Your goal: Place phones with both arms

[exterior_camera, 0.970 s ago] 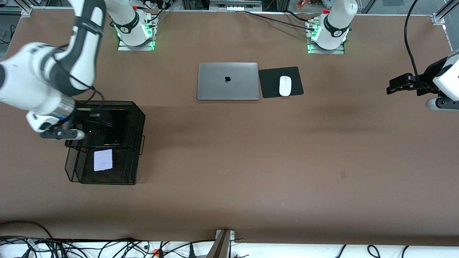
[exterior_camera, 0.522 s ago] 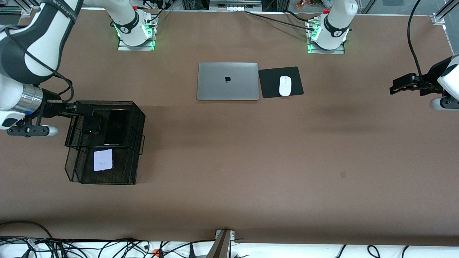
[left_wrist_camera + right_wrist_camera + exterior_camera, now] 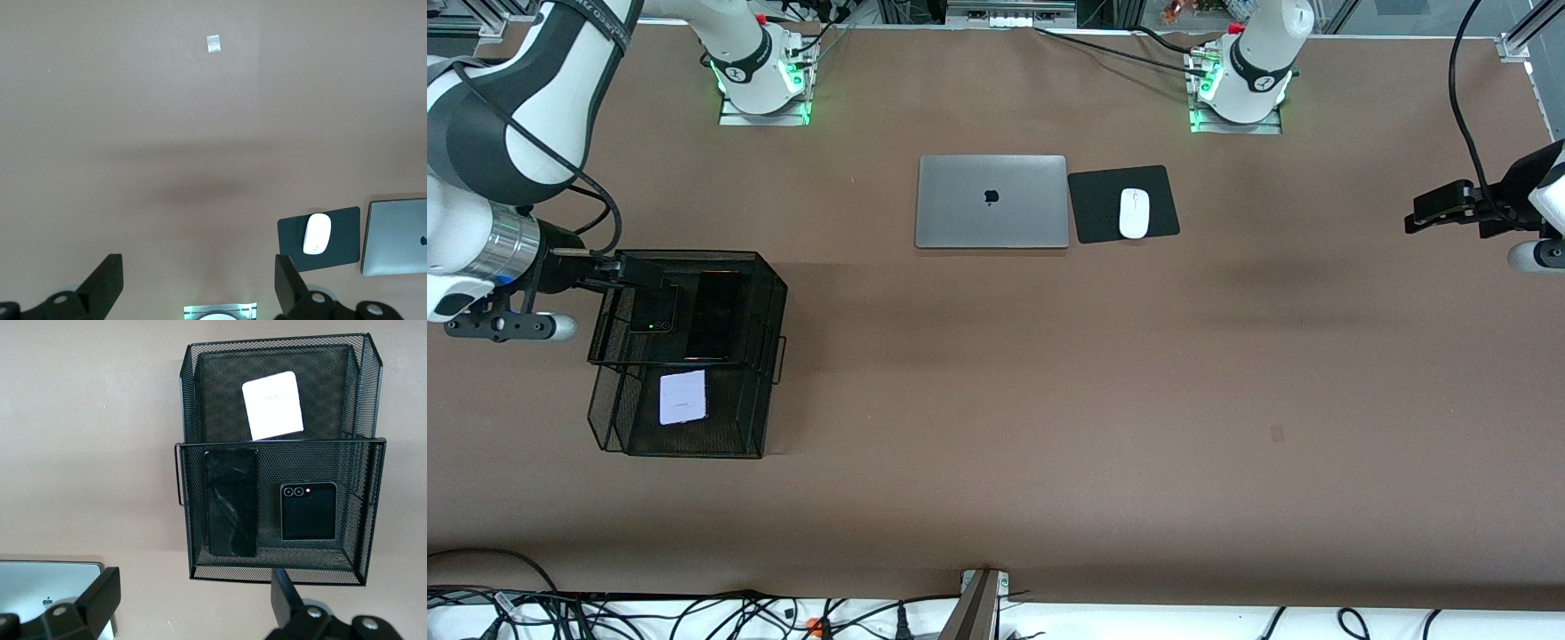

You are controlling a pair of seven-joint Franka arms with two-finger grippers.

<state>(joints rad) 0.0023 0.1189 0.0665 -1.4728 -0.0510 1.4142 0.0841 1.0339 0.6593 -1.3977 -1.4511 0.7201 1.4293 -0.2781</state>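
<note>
Right gripper [image 3: 190, 597]: fingers [image 3: 100, 590] spread wide, empty, above the mesh tray [image 3: 760, 298] rim. Long black phone [image 3: 231, 501] and small black phone [image 3: 308, 511] on upper tier; pale card [image 3: 272, 405] on lower tier. Left gripper [image 3: 200, 283]: fingers wide, empty, over bare bench [image 3: 1049, 400].

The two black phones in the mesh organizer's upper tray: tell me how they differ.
The long black slab phone is tall and narrow; the small squarish black phone is shorter. The squarish one shows two camera lenses and a small light; the slab's face is plain and glossy. Both lie flat, side by side, apart, in the black wire-mesh organizer's upper tray.
</note>
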